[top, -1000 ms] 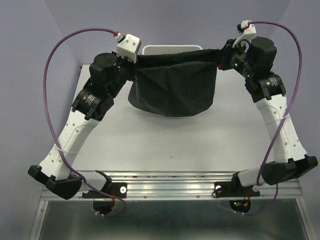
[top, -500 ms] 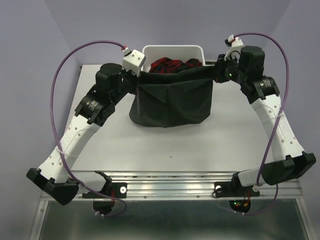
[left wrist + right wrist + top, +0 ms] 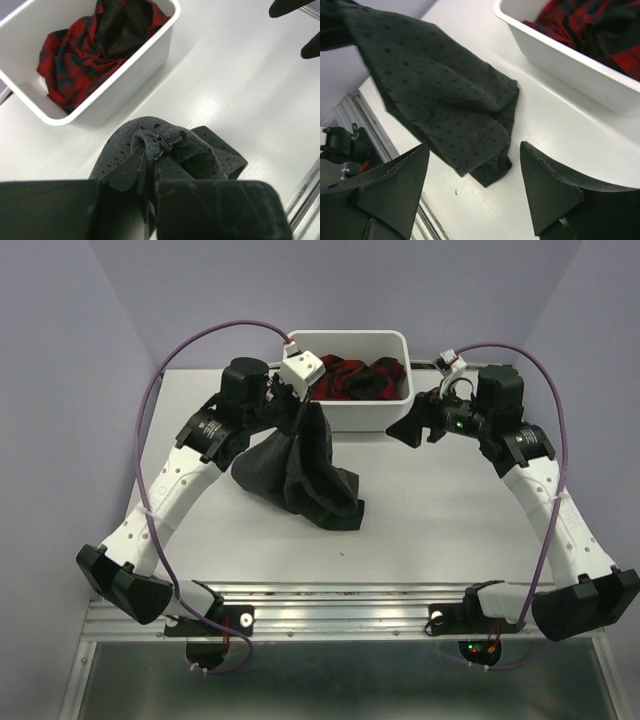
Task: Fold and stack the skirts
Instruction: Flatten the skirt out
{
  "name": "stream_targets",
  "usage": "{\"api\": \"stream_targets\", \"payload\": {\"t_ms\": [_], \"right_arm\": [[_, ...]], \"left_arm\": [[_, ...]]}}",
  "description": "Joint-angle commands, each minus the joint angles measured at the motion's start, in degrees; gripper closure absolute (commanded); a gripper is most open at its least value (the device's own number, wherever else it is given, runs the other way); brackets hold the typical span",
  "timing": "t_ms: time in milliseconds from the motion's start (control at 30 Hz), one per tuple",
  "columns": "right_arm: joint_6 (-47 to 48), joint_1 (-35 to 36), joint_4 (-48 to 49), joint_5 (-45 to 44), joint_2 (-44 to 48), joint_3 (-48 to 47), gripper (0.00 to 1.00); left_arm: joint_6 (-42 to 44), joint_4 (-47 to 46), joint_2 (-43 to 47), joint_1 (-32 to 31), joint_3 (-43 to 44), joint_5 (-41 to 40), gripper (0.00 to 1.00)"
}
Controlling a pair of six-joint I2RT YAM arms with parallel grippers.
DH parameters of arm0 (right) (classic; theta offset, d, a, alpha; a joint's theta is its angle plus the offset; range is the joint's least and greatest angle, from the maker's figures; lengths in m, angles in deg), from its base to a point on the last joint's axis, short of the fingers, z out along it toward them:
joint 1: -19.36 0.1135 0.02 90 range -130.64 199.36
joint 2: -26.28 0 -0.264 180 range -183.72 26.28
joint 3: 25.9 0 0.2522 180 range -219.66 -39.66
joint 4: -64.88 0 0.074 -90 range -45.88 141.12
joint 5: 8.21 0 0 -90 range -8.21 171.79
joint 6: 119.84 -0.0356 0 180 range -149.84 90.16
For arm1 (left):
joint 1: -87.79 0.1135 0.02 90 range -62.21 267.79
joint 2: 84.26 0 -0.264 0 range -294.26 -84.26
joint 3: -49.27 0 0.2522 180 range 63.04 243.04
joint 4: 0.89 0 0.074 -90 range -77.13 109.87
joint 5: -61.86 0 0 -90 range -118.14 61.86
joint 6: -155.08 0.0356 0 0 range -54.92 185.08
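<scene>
The dark charcoal dotted skirt [image 3: 300, 475] hangs bunched from my left gripper [image 3: 303, 405], its lower part crumpled on the table. That gripper is shut on the skirt's top edge [image 3: 160, 145]. My right gripper [image 3: 412, 427] stands open and holds nothing, to the right of the skirt and in front of the tub. Its wrist view shows the skirt [image 3: 440, 95] hanging to the left, clear of the fingers [image 3: 545, 185]. The red-and-navy plaid skirt [image 3: 345, 375] lies crumpled in the tub, also seen as plaid cloth [image 3: 75, 60] from the left wrist.
The white plastic tub [image 3: 370, 415] stands at the back middle of the table, its wall [image 3: 125, 85] just beyond the hanging skirt. A metal rail [image 3: 340, 615] runs along the table's near edge between the arm bases.
My right gripper has opened and let go of the charcoal skirt, then moved lower and slightly left. The skirt, earlier stretched between both grippers, now hangs bunched from the left gripper, which has moved nearer and lower.
</scene>
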Motion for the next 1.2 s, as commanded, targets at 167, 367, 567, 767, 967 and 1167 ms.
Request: {"api": "stream_targets", "payload": {"t_ms": [167,367,567,767,967,1167], "right_arm": [[-6.02,14.81,16.57,0.43,0.35,7.1,0.26],[-5.78,19.21,23.44,-5.2,-2.45,10.55,0.33],[-3.66,20.98,25.37,-9.23,-5.62,11.34,0.34],[-2.96,21.5,26.96,-10.47,-9.58,11.08,0.52],[-2.17,22.03,26.96,-13.54,-9.67,12.75,0.73],[-2.86,22.03,25.91,-14.25,-9.05,10.65,0.99]], "left_arm": [[-2.84,-2.24,-1.41,-0.36,4.64,4.82,1.0],[-3.55,-2.16,-2.81,-0.36,5.43,5.96,1.0],[-3.72,-2.33,-3.34,-0.36,5.96,7.2,1.0],[-3.9,-2.33,-3.78,-0.36,6.4,6.67,1.0],[-5.48,-2.6,-3.61,0.61,6.4,7.11,1.0],[-6.54,-1.54,-3.35,2.72,4.83,7.3,0.88]]}}
